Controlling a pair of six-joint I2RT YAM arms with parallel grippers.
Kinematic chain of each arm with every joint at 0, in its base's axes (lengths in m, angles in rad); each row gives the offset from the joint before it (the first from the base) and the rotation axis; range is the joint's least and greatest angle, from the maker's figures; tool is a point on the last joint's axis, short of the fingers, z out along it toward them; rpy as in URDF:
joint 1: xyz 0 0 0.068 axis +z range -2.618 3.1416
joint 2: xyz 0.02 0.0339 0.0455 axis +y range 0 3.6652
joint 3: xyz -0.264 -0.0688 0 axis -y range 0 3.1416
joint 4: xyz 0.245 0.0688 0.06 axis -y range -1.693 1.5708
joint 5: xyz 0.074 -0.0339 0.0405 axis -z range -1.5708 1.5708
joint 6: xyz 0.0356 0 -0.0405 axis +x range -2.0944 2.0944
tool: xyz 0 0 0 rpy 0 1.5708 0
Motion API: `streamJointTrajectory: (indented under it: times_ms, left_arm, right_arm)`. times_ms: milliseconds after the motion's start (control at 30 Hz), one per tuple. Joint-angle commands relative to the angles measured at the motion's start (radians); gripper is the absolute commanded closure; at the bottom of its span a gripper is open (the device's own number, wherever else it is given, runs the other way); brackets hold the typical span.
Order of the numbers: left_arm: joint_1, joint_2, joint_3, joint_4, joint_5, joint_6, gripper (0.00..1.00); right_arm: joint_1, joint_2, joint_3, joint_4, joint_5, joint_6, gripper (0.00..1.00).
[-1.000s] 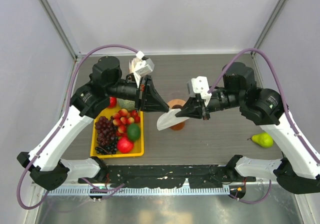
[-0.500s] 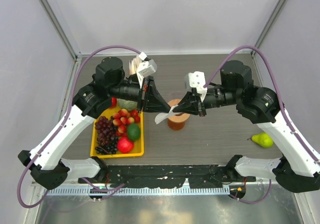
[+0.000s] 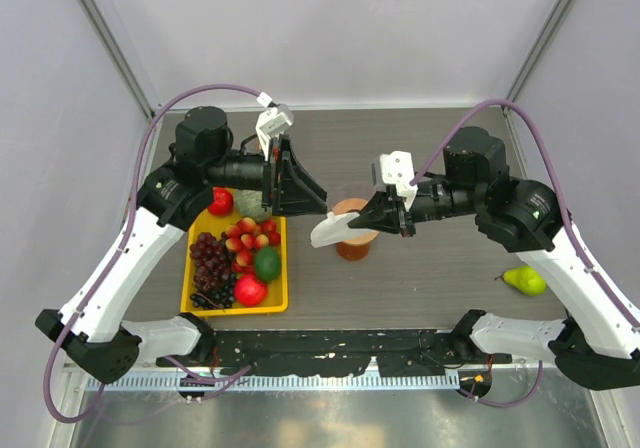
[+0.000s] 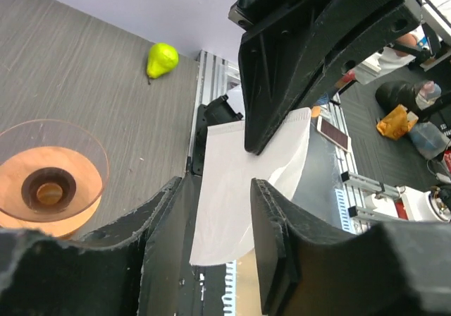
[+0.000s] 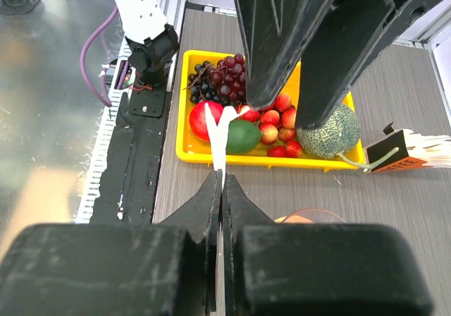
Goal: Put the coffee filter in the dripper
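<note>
Filter: thin white paper cone (image 3: pixel 330 231), folded flat, in the air over the left rim of the dripper, not yet inside.
Dripper: small clear funnel with a tan-orange ring collar (image 3: pixel 354 240), upright on the dark wood-grain surface (image 3: pixel 430 278), mouth facing up.
Right pincer (image 3: pixel 360 226): pressed together on one edge of the paper, tips just over the collar.
Left pincer (image 3: pixel 322 208): fingers apart, just beside the paper's free end; touching or not, cannot tell.
Key relation: long axis of the paper slanting from the right tips out toward the left arm; bowl below and slightly to the right of the sheet.
Nearer arm: right, already carrying.
Likely next need: sheet tipped point-down over the dark centre hole, then lowered.
</note>
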Motion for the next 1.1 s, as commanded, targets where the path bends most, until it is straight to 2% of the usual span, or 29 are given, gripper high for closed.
streamJointTrajectory:
  times_ms: [0, 267, 467, 867, 1067]
  left_arm:
    - [0.019, -0.07, -0.001, 0.023, 0.008, 0.063, 0.49]
    - [0.014, -0.142, -0.056, 0.075, -0.013, 0.14, 0.44]
    - [-0.056, -0.14, -0.042, 0.0, -0.086, 0.254, 0.4]
    - [-0.124, -0.103, -0.024, -0.056, -0.137, 0.329, 0.5]
    - [-0.141, -0.102, -0.028, -0.09, -0.166, 0.389, 0.52]
  right_arm:
    - [0.007, -0.033, -0.01, 0.016, -0.01, -0.023, 0.95]
    - [0.005, -0.041, -0.017, 0.024, -0.024, -0.017, 0.95]
    - [0.005, -0.03, -0.01, 0.025, -0.05, -0.013, 0.95]
    - [0.007, -0.021, 0.006, 0.031, -0.065, 0.0, 0.95]
    - [0.007, -0.019, 0.013, 0.034, -0.061, 0.006, 0.95]
